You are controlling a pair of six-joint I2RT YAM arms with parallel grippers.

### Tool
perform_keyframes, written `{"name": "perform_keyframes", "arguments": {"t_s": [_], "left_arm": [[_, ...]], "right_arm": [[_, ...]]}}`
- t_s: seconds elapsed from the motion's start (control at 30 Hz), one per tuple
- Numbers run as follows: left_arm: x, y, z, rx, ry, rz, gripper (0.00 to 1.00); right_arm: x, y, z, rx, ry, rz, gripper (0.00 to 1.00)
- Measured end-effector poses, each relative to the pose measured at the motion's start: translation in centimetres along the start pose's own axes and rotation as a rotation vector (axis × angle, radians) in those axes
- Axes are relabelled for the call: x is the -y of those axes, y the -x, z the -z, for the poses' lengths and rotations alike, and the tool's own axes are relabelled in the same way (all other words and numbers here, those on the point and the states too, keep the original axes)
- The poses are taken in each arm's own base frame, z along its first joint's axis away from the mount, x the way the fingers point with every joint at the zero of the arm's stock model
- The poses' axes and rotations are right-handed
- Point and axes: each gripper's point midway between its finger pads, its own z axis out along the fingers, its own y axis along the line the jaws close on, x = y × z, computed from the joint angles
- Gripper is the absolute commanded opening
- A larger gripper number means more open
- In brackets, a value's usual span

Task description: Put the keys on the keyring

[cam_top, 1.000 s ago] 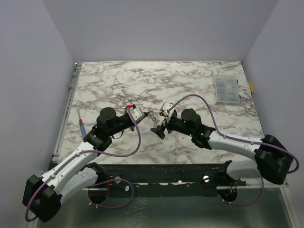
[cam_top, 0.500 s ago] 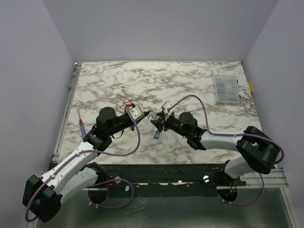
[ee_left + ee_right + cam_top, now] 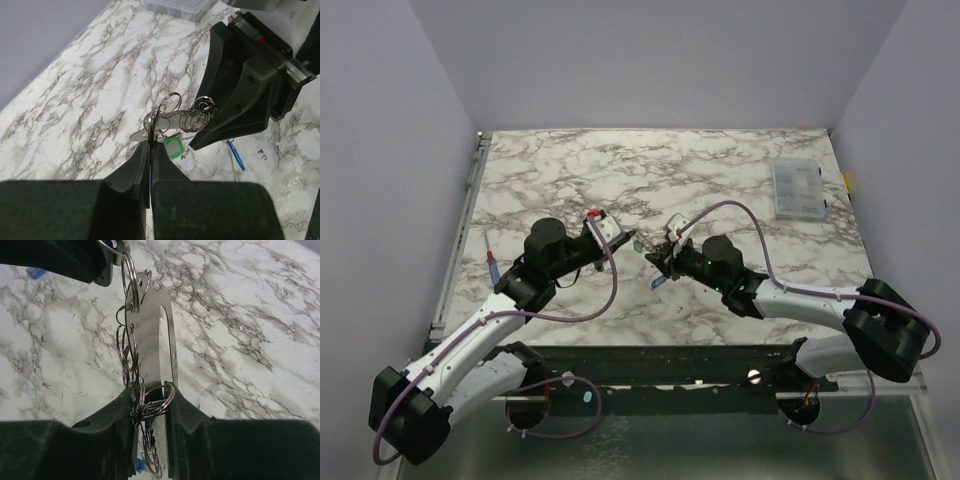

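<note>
Right end effector [image 3: 152, 395], narrowed from wide open and moved closer, pinches the chain of the keyring [image 3: 192, 119]; left end effector [image 3: 150, 145] clenched on its other end, green key [image 3: 173, 148] dangling just beside, blue key [image 3: 236, 156] hanging in the air.

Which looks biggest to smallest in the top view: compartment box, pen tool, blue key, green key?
1. clear compartment box
2. blue-and-red pen tool
3. blue key and green key: both tiny, too alike to rank.
</note>
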Motion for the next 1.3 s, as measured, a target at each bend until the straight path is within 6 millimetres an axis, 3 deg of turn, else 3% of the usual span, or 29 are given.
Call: {"name": "perform_keyframes", "arguments": {"t_s": [0.17,0.27,0.53,0.6,0.67,0.87,1.1,1.3], "left_arm": [[0.1,0.6,0.1,-0.041,-0.018,0.052,0.00],[1.0,0.4,0.3,-0.052,-0.048,0.113,0.00],[2.5,-0.2,0.7,-0.112,-0.025,0.476,0.00],[2.6,0.5,0.7,-0.116,-0.013,0.578,0.00],[2.5,1.8,0.3,-0.109,-0.007,0.678,0.00],[2.1,4.4,-1.7,-0.110,0.012,1.011,0.00],[2.0,4.1,-2.7,-0.143,0.074,1.336,0.00],[1.7,3.8,-4.1,-0.133,0.083,1.449,0.00]], "right_arm": [[0.3,0.6,0.8,-0.033,-0.016,0.002,0.16],[0.8,0.0,1.0,-0.070,-0.039,0.009,0.19],[1.3,-1.0,1.3,-0.121,-0.069,0.019,0.63],[1.5,-1.0,1.3,-0.123,-0.078,0.022,0.74],[1.6,-1.0,1.4,-0.125,-0.081,0.023,0.80],[1.6,-0.1,2.1,-0.108,-0.084,0.013,0.84],[2.3,1.8,4.7,-0.044,-0.142,-0.018,0.87],[4.7,5.2,8.3,0.088,-0.288,-0.052,0.87]]}}
